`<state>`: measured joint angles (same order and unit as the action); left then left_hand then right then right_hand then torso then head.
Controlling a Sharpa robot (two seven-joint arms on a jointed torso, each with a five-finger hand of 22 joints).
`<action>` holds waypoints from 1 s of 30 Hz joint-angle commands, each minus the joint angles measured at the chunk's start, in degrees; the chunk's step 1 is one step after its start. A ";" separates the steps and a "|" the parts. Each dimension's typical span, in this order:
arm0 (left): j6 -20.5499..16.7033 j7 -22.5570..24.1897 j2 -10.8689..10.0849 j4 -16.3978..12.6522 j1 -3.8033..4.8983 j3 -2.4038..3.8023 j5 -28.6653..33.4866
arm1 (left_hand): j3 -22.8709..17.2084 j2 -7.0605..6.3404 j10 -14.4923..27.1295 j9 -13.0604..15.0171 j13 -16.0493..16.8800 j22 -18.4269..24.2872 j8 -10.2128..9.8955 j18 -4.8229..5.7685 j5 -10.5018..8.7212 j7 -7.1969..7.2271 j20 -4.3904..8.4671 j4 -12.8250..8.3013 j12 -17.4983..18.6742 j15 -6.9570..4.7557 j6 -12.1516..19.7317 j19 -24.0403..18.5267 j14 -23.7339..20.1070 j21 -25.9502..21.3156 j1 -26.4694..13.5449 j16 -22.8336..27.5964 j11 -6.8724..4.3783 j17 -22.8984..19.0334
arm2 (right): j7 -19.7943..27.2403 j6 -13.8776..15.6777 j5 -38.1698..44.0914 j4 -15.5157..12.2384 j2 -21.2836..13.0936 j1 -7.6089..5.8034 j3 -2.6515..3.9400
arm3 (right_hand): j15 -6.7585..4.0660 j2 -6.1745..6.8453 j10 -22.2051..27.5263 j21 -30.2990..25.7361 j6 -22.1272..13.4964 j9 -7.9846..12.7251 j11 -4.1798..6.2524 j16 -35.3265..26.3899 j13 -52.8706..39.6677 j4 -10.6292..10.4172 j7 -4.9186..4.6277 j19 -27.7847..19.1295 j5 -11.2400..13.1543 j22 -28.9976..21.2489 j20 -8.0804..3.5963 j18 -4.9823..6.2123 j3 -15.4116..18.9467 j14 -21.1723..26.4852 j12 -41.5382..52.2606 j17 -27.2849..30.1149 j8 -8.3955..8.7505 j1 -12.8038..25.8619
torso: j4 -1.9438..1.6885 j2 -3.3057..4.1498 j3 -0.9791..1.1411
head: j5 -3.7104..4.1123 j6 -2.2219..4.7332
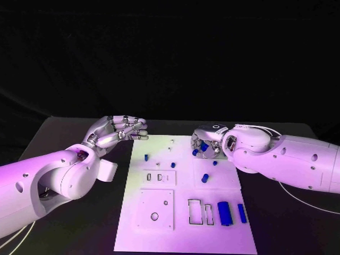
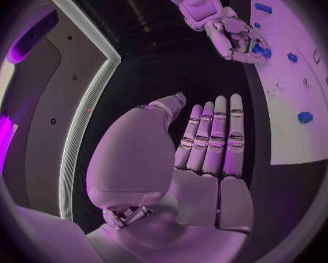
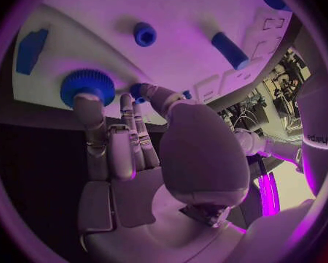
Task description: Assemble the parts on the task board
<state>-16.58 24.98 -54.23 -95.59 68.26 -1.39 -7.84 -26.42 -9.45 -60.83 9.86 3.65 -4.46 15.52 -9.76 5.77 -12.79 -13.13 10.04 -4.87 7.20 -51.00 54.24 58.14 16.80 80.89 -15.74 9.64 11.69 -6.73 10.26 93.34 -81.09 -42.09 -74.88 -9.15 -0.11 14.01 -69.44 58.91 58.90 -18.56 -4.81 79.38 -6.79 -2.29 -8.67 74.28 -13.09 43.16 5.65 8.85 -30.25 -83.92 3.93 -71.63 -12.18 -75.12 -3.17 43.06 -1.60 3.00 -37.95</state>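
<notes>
My right hand (image 1: 208,144) rests fingertips on small blue plastic parts (image 1: 203,146) at the flat white task board's (image 1: 185,234) upper centre; whether it grips them, I cannot tell. My left hand (image 1: 118,130) hovers left, fingers apart, empty.

Matt white task board (image 1: 187,234), smooth blue plastic parts (image 1: 224,212), one ridged knob (image 3: 87,85).

A black worktop (image 1: 86,133) stands against a black backdrop (image 1: 170,53). Beyond the left robot hand (image 2: 208,152), a grey wall panel (image 2: 55,87) carries a pale light strip (image 2: 84,117).
</notes>
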 commanded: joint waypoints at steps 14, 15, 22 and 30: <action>1.26 -0.31 -0.05 0.11 0.08 0.06 0.06 | -0.40 -0.30 0.12 -0.05 0.09 0.13 -0.45 -0.70 -0.28 -0.58 -0.23 0.17 0.41 0.20 0.59 -0.37 -0.35 -0.50 -0.59 0.45 0.43 0.18 | -0.42 1.01 0.56 0.01 0.06 0.10 0.00 | -0.49 -2.29 -2.82 2.58 2.14 -1.93 0.89 1.37 -0.44 -1.24 0.98 -0.45 -0.24 3.25 -0.36 -1.15 -3.07 -3.01 0.41 -0.68 -1.13 0.44 | -0.09 0.39 -0.02 | 0.15 0.09; 1.29 -0.36 -0.06 0.13 0.08 0.06 0.06 | -0.40 -0.30 0.12 -0.05 0.09 0.13 -0.45 -0.70 -0.28 -0.58 -0.23 0.17 0.41 0.20 0.59 -0.37 -0.35 -0.50 -0.59 0.45 0.43 0.18 | -0.70 1.46 0.55 -0.01 0.01 0.10 0.00 | -0.58 -2.48 -3.06 2.82 2.31 -2.15 1.00 1.44 -0.49 -1.26 1.11 -0.41 -0.24 3.60 -0.42 -1.19 -3.21 -3.01 0.44 -0.71 -1.29 0.38 | -0.12 0.42 0.00 | 0.16 0.13; 1.49 -0.64 -0.10 0.38 0.08 0.06 0.06 | -0.49 -0.29 0.24 -0.07 0.09 0.18 -0.57 -0.71 -0.33 -0.66 -0.27 0.09 0.59 0.25 0.77 -0.41 -0.42 -0.57 -0.56 0.55 0.50 0.23 | -2.64 4.86 0.67 -1.32 -0.84 0.08 0.03 | -0.65 -2.73 -3.19 2.93 2.48 -2.42 1.09 1.49 -0.52 -1.26 1.22 -0.48 -0.25 3.73 -0.50 -1.18 -3.40 -3.01 0.39 -0.70 -1.48 0.28 | -0.13 0.44 0.01 | 0.00 0.35; 1.65 -0.83 -0.07 0.67 0.07 0.06 0.07 | -0.60 -0.28 0.32 -0.08 0.09 0.22 -0.64 -0.71 -0.34 -0.70 -0.31 -0.06 0.72 0.29 0.89 -0.46 -0.49 -0.63 -0.44 0.64 0.54 0.28 | -4.55 7.93 1.24 -3.48 -0.61 -0.48 0.25 | -0.68 -2.71 -3.26 3.36 2.61 -2.73 1.10 1.67 -0.53 -1.50 1.28 -0.35 -0.21 4.36 -0.55 -1.28 -3.39 -3.04 0.29 -0.89 -1.67 0.58 | -0.12 0.57 0.06 | -0.17 0.74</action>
<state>-16.12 24.10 -54.37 -94.89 68.26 -1.39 -7.83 -26.75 -9.68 -60.62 9.85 3.65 -4.29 15.07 -9.76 5.77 -12.77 -13.32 10.03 -4.37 7.40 -50.58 54.05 57.94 16.36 80.66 -15.29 9.84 11.88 -9.31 15.41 93.42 -84.31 -42.92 -75.26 -8.93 -0.50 11.67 -72.29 62.07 61.20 -21.24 -3.80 80.85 -7.25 -3.58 -7.37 74.07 -12.94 47.47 5.43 7.97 -33.39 -83.96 4.15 -72.44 -13.55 -74.87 -3.30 43.54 -1.56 2.91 -37.35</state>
